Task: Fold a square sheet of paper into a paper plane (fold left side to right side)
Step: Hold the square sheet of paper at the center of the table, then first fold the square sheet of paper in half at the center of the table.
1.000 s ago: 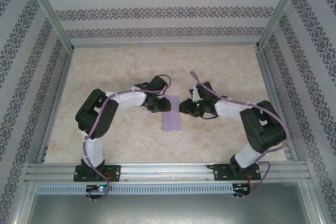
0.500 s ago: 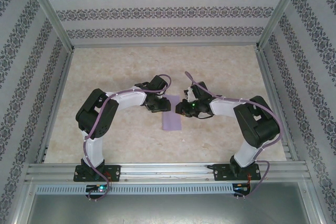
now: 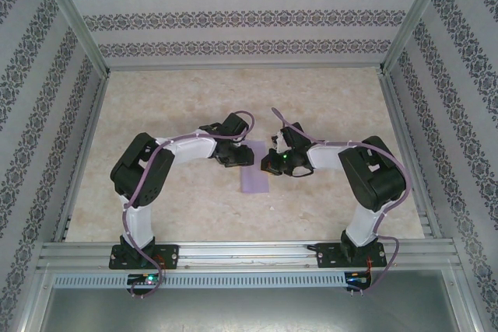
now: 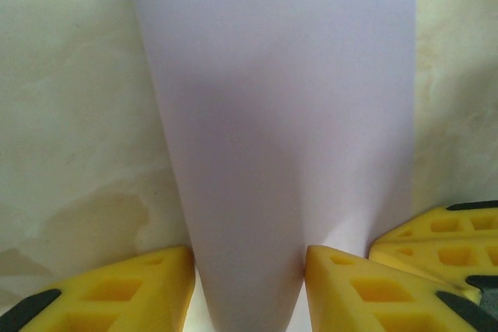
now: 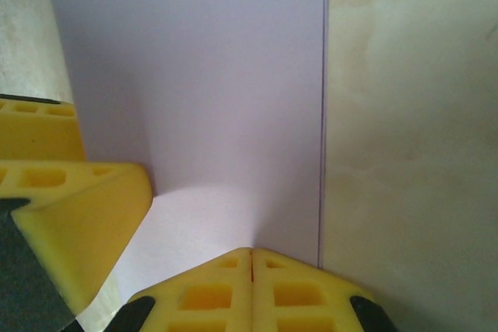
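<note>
L gripper (image 3: 243,159): fingers (image 4: 117,297) apart, astride sheet (image 3: 254,179), no pinch seen. Sheet: folded to narrow lilac strip, mid table (image 3: 179,106), long axis near-to-far, lying btwn both grippers. R gripper (image 3: 268,166): clenched, tips meeting on sheet's right margin, just inside edge; can't tell if layer nipped. You've both arms at sheet; R nearer right edge, so I'd judge next crease runs along long axis, w/ L pinning

Tabletop (image 3: 179,99): beige marbled surface, seen across the middle of the frame.
Back wall (image 3: 241,17): pale paper banded with dark ornamental stripes, along the top.
Side walls (image 3: 31,114): papered alike.
Metal rail (image 3: 249,253): laid across the lower frame.
Slotted strip (image 3: 249,279): set just below it.
</note>
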You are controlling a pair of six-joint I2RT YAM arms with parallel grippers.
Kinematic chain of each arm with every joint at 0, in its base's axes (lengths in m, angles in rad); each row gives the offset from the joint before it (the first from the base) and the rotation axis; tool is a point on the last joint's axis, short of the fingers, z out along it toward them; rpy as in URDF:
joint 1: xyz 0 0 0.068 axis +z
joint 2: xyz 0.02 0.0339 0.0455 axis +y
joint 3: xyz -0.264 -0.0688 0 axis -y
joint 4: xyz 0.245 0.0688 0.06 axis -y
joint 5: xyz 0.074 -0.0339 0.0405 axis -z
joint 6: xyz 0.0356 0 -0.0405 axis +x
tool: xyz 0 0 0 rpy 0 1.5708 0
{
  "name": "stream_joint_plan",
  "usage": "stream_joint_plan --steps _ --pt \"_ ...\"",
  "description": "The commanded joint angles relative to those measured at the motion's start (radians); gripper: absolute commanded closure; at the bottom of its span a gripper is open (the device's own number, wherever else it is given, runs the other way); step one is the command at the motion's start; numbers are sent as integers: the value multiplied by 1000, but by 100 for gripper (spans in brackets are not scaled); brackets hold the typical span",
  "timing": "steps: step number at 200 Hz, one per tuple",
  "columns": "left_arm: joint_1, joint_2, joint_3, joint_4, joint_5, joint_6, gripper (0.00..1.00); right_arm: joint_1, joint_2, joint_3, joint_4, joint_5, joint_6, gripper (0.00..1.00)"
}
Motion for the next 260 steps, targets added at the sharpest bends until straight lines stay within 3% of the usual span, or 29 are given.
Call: stream_joint_plan --steps 1,67,90,107,134,160,260 --pt "-14 4 -46 37 -32 7 53 11 44 4 -74 68 -20 100" --pt "31 -217 -80 14 -57 64 46 12 51 13 -136 117 -51 100" --pt "31 -303 -158 122 -45 84 52 16 53 23 -161 138 -64 100" --pt "31 -332 -205 225 39 83 61 16 51 24 -168 145 -69 100" --pt "28 -283 -206 293 187 80 72 20 53 31 -186 161 -77 100" --pt "21 -204 -188 305 237 79 78 23 55 34 -196 172 -80 100" --pt "32 -64 -208 259 122 84 84 25 68 39 -243 204 -106 100"
